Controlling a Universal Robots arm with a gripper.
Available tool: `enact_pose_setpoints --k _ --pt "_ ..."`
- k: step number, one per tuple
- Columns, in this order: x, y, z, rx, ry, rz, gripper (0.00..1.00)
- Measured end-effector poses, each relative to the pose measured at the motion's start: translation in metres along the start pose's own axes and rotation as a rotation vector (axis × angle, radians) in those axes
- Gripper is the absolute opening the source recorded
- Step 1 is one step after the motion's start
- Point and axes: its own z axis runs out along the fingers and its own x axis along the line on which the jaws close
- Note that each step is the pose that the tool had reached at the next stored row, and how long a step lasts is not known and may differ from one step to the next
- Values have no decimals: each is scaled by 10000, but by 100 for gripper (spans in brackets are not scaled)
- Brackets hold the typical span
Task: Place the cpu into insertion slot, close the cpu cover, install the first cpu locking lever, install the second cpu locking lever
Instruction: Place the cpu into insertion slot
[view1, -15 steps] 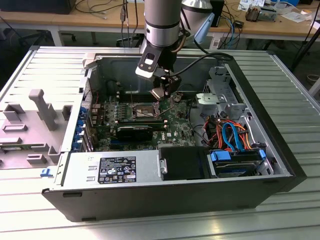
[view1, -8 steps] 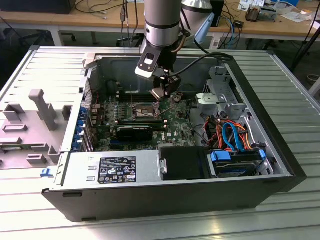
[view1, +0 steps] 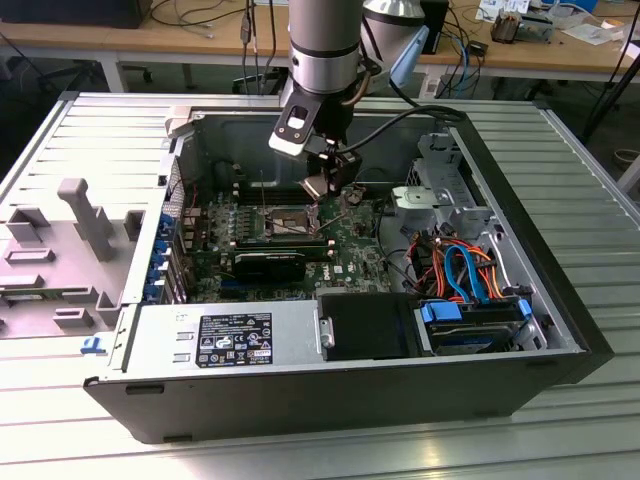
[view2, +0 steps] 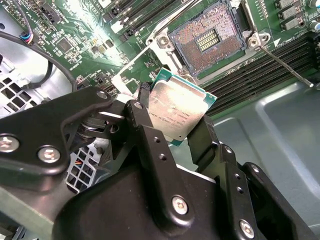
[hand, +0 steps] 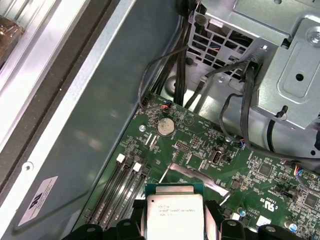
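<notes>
The cpu (view2: 180, 102) is clamped by two opposite edges in the tool (view2: 172, 117) and is held tilted above the board (hand: 200, 150), near the slot (view2: 210, 37) but not over it. The slot lies bare, with its gold-brown contact field exposed. A bright metal frame, taken to be the cover (view2: 127, 70), is raised beside the slot on the side nearest the chip.

The main risk is judged to be bent contacts, which would be caused by the chip being set down tilted, off-centre or turned the wrong way. A slip is also possible, since the chip is gripped only along thin edges by the fingers (view2: 200, 140). A corner could be caught on the raised cover, which stands between chip and slot.

A thin lever (view2: 285, 65) is angled out over the memory slots (view2: 260, 70) just beside the socket and could be struck by the tool. In the first wrist view, black cables (hand: 245, 100) are draped from the drive cage (hand: 285, 55) onto the board. In the exterior view, the arm (view1: 322, 50) is reached down into the open case (view1: 545, 210), which is laid on the counter (view1: 600, 430). Its walls limit the room around the socket.
</notes>
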Motion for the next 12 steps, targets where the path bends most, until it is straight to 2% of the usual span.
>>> enact_pose_setpoints --k 5,12 --pt "0 0 4 3 -66 497 55" --pt "0 -1 6 1 -83 669 55"
